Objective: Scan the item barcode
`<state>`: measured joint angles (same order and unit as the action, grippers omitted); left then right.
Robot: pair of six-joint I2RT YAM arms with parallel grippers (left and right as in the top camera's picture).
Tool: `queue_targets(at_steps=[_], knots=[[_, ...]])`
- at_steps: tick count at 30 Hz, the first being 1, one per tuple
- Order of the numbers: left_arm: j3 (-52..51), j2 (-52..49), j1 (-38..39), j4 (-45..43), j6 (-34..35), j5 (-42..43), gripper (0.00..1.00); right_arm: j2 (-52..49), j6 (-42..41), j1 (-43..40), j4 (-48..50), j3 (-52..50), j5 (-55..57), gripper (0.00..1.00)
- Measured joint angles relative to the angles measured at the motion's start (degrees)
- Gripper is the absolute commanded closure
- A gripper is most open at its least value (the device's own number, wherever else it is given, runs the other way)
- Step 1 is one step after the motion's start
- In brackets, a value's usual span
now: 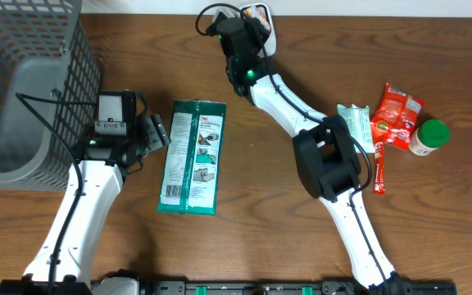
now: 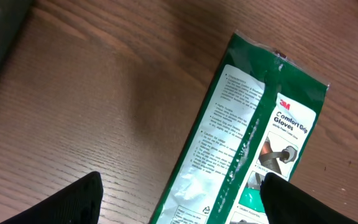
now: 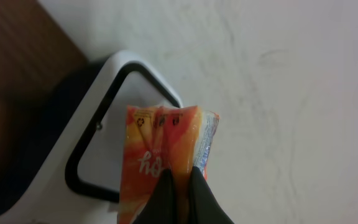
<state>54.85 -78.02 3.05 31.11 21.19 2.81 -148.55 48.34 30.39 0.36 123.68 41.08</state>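
My right gripper is shut on an orange snack packet, pinching its lower edge. The packet hangs in front of the white scanner with its black-rimmed window. From overhead, the right gripper reaches to the table's far edge, where the scanner stands; the packet is mostly hidden by the arm there. My left gripper stands open well above the table, left of a green glove pack, holding nothing. The pack lies flat, right of the left gripper.
A grey wire basket fills the far left. At the right lie a red packet, a green-lidded bottle, a white and green packet and a red stick pack.
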Motion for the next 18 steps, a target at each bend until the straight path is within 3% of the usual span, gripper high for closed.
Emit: queue_targets(at_steps=[5,14,18], knots=[[0.0,0.0,0.0,0.0,0.0,0.0,0.18,0.0,-1.38,-0.22,-3.15,0.0,-0.02,0.99],[0.0,0.0,0.0,0.0,0.0,0.0,0.18,0.13,-3.76,-0.5,-0.09,0.0,2.71,0.99],[0.0,0.0,0.0,-0.02,0.0,0.0,0.18,1.64,-8.31,-0.66,-3.78,0.0,3.39,0.99]])
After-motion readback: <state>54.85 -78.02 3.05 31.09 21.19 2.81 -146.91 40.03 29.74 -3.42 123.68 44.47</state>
